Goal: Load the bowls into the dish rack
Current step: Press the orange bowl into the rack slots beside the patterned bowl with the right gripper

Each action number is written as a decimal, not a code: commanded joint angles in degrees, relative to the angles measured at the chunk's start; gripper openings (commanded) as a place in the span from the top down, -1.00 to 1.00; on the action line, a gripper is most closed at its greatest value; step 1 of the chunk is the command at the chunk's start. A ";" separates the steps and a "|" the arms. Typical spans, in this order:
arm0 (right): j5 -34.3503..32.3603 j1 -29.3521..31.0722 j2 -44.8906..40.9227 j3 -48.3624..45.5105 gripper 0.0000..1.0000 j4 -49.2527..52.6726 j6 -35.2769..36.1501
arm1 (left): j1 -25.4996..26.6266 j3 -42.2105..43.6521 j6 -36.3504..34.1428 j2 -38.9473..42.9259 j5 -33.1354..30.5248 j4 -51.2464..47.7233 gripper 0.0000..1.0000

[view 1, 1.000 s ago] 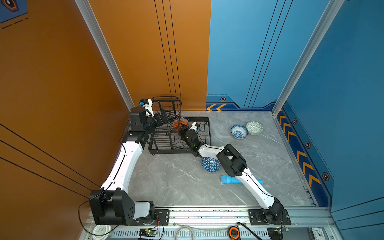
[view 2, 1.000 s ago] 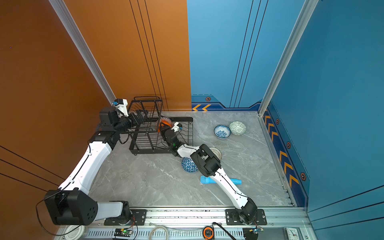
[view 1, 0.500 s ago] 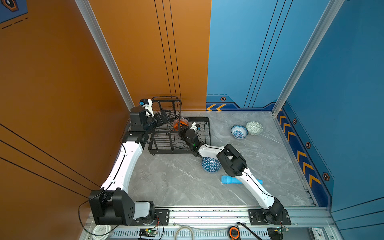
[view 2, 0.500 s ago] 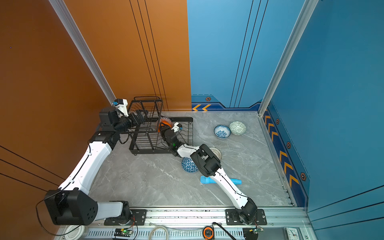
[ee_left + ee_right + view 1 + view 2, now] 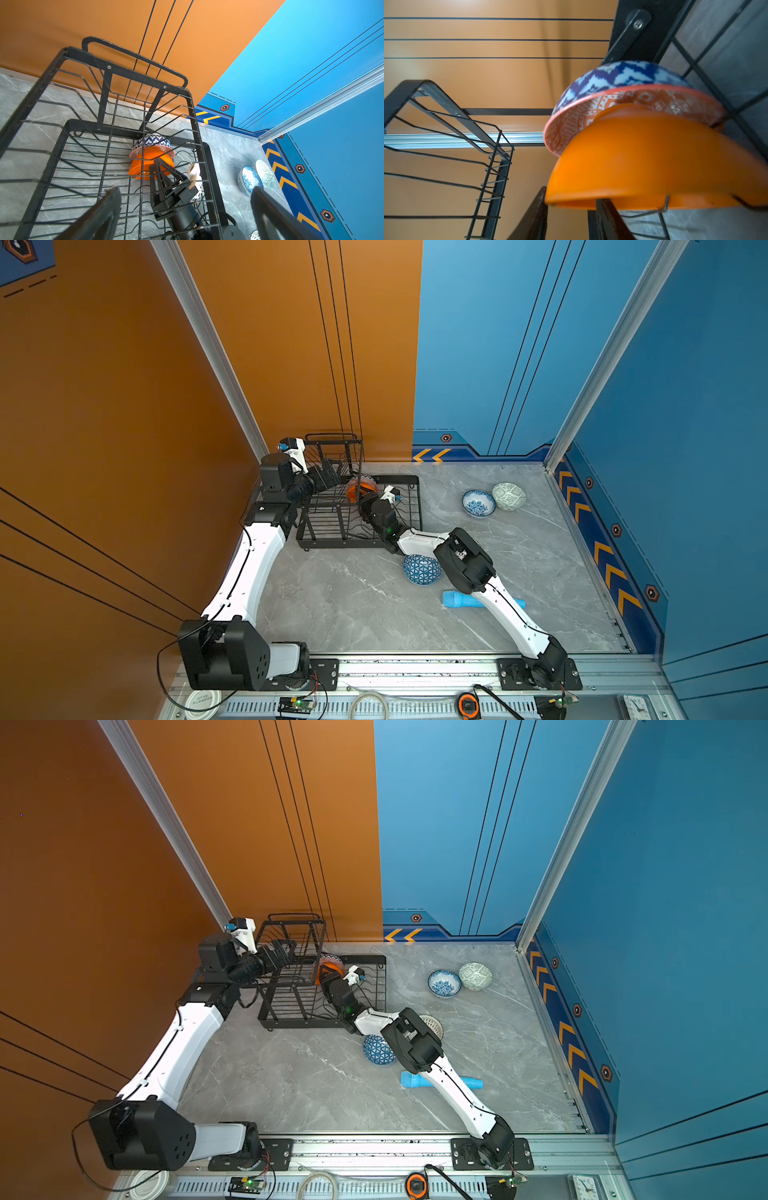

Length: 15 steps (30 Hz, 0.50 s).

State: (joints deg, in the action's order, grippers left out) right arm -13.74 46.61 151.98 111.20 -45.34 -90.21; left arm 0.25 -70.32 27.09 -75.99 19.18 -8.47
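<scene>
So far we counted two of the six bowls loaded. Both stood on edge at the far end of the dish rack, in its lower tray. The orange-white diamond bowl, blue zigzag on its outside, stood furthest back. The plain orange bowl leaned against it, partly nested.

Four were left on the table. The blue triangle bowl lay upside down beside the right arm's elbow. The white dotted bowl was mostly hidden behind that elbow. The blue floral bowl and the pale green bowl sat side by side near the far right corner. We judged the second placement all but done, with letting go the step in hand.

The right arm reached from its base at the near rail, elbow raised over the table, forearm running low into the tray. The right gripper sat at the orange bowl's rim, one finger inside the bowl and one outside. Its jaws stood partly apart, the gap wider than the bowl's wall, so we took them as gripping nothing. Whether a pad brushed the rim we could not tell.

The left arm rose along the orange wall, wrist bent toward the raised basket. The left gripper hung at the basket's side, jaws spread fully and empty. Whether it was just beside the wires or just inside them we could not tell.
</scene>
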 commanded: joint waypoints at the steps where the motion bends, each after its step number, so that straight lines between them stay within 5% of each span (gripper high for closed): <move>1: 0.48 1.20 -3.95 -1.62 0.21 2.10 1.29 | -0.52 0.67 0.55 0.78 1.32 0.38 -0.96; 15: 0.29 0.90 -7.29 -6.20 0.00 -0.09 1.95 | -0.52 0.86 0.46 0.88 1.08 0.38 -0.96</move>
State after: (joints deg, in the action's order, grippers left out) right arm -13.61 46.92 148.05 106.52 -45.43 -89.82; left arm 0.25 -70.26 27.09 -75.99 19.18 -8.43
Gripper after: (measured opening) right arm 0.487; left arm 0.979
